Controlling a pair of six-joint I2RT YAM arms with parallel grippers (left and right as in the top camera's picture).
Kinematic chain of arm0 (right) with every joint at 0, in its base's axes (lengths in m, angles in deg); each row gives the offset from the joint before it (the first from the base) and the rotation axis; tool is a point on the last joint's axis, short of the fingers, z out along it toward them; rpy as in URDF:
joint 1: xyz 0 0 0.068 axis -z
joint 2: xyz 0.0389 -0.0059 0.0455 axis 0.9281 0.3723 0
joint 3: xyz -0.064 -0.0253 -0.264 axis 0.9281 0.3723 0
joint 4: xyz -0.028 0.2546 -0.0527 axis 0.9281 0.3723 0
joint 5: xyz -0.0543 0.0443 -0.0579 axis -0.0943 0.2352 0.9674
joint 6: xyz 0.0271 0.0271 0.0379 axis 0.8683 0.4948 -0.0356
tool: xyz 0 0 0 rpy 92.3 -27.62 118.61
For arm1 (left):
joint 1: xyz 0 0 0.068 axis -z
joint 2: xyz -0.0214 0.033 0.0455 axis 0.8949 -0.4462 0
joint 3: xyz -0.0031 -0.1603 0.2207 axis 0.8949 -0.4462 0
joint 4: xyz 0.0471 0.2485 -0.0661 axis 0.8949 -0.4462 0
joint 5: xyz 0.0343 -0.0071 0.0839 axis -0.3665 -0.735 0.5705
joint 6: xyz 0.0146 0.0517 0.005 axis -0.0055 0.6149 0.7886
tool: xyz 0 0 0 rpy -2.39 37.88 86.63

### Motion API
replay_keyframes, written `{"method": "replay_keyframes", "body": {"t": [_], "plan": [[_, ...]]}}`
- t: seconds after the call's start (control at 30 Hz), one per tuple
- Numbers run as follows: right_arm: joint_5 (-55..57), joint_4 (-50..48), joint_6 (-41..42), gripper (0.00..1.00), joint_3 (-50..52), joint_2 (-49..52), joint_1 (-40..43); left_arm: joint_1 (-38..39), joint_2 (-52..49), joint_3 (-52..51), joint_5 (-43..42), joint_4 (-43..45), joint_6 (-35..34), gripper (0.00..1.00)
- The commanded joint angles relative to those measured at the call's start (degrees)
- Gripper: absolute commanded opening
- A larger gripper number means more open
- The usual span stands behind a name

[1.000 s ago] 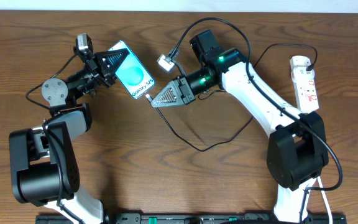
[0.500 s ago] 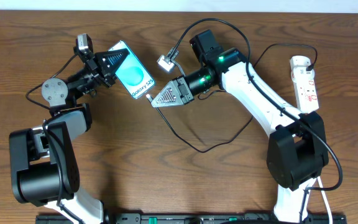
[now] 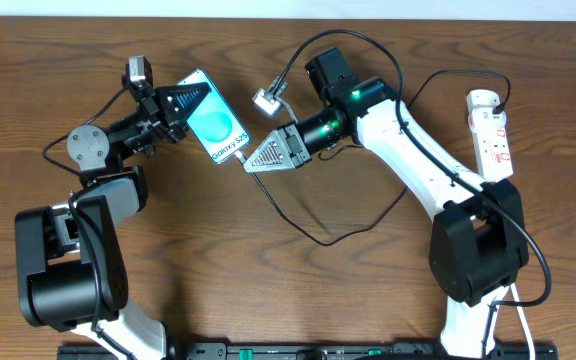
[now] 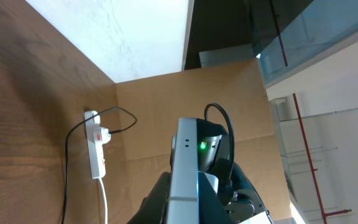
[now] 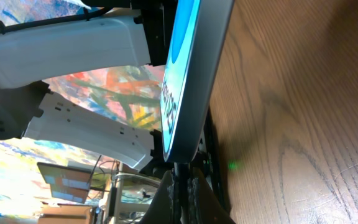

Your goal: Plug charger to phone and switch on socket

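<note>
Step in hand, as I read it: seating the plug. The left claw (image 3: 198,93) is clamped on the far end of the phone (image 3: 218,130) and holds it tilted off the wooden table (image 3: 268,300), with the screen readable from overhead. The right claw (image 3: 249,163) is pinched on the plug end of the charger (image 3: 313,236), and its tips are right at the phone's lower short edge. In the right wrist view the phone's bottom edge (image 5: 188,134) sits directly ahead of the closed fingertips (image 5: 169,186) and the plug tip meets it. I can't tell whether the tip is in the port or only touching. To do it well, line the plug axis up with the phone's long axis and push straight forward from the right claw, with no sideways load. The left claw should brace and not yield, since it grips only the opposite end and the phone could pivot or slip. Correct in small steps using the wrist view, and release only once the plug is seated flush. The slack cable loops behind and below the right claw, so watch it for snagging. The socket (image 3: 492,130) lies well behind the right claw, out past that arm's elbow. The left wrist view shows a black lead already plugged into it. The switch looks untouched, and pressing it should come after the right claw lets go.
</note>
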Motion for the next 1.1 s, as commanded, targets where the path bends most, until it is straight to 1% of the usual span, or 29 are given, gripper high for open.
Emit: {"method": "replay_keyframes", "body": {"t": [0.0,0.13,0.43,0.87,0.97,1.07], "plan": [[-0.81,0.00,0.52,0.01,-0.13,0.28,-0.66,-0.04,0.37,0.68,-0.61,0.61,0.57,0.08],[-0.81,0.00,0.52,0.01,-0.13,0.28,-1.27,-0.02,0.37,0.68,-0.20,0.26,0.98,0.08],[0.22,-0.02,0.59,0.01,-0.13,0.28,-2.16,-0.04,0.37,0.68,0.46,-6.23,4.66,0.08],[0.28,0.00,0.98,0.01,-0.13,0.28,-1.88,-0.09,0.37,0.68,0.22,-6.38,5.51,0.07],[2.58,0.02,2.99,0.01,-0.13,0.28,-1.88,-0.09,0.37,0.68,0.20,-6.29,5.51,0.07],[2.97,0.00,3.30,0.01,-0.13,0.28,-1.88,-0.09,0.37,0.68,0.20,-6.27,5.53,0.07]]}}
